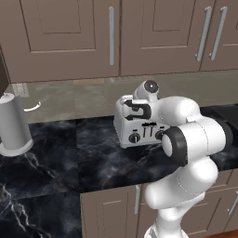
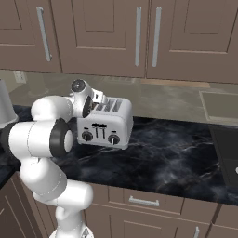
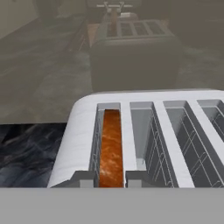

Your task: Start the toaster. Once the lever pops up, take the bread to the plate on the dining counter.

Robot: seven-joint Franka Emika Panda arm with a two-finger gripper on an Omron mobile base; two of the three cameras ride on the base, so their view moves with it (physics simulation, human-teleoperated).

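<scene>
my gripper [image 3: 111, 178] was around the bread [image 3: 111, 148] in the toaster's [image 1: 139, 124] end slot.

the toaster was a boxy silver-white thing with four long slots on top, two black round knobs and black sliders on its front, and it sat on the black marble counter [image 1: 56, 158] against the wall, well to the right of the tall grey canister [image 1: 14, 124]. in my hand view the bread stood upright on edge in the toaster's leftmost slot, an orange-brown strip with a mottled top, sunk between the slot's wire guides. my two dark fingertips [image 3: 84, 178] sat on either side of the near end of that slice, with a small gap on each side of it. the other three slots of the toaster showed bare grey wire walls. brown cabinet doors [image 2: 102, 37] hung above the toaster.
</scene>
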